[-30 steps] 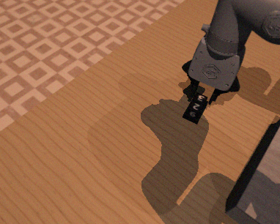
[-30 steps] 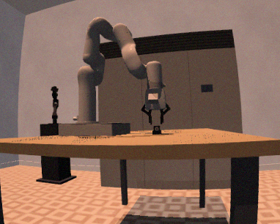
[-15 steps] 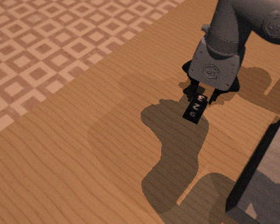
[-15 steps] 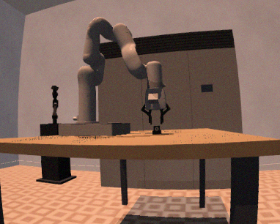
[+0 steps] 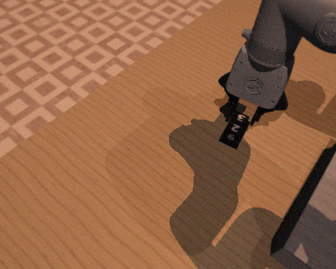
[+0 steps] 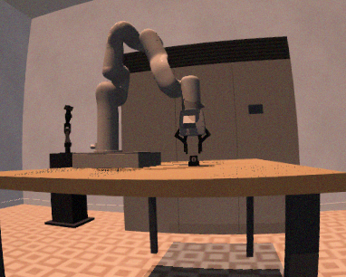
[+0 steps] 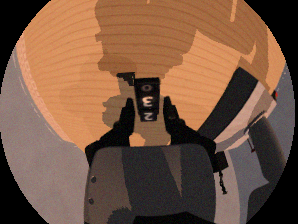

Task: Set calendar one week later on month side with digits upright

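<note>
The calendar is a small black block row on the table. In the top view a white 3, a 2 and a digit like 9 or 6 show in line on its cubes (image 5: 236, 128). The wrist view shows a 0, a 3 and a 2 on the cubes (image 7: 147, 95). The exterior view shows a 0 on the end cube (image 6: 194, 159). Cubes and tray are both dark; I cannot tell their border, nor read the month's name. My gripper (image 5: 242, 116) (image 6: 193, 152) (image 7: 148, 104) is partly open and empty, pointing down. Its fingertips are just above the calendar, one to each side in the wrist view.
The wooden table (image 5: 76, 198) (image 6: 260, 174) carries the calendar. The arm's grey base block with a black side (image 5: 305, 189) (image 6: 106, 160) (image 7: 227, 107) stands to one side. A small black piece (image 7: 126, 77) shows beside the cubes. A black stand (image 6: 67, 181) is behind the table.
</note>
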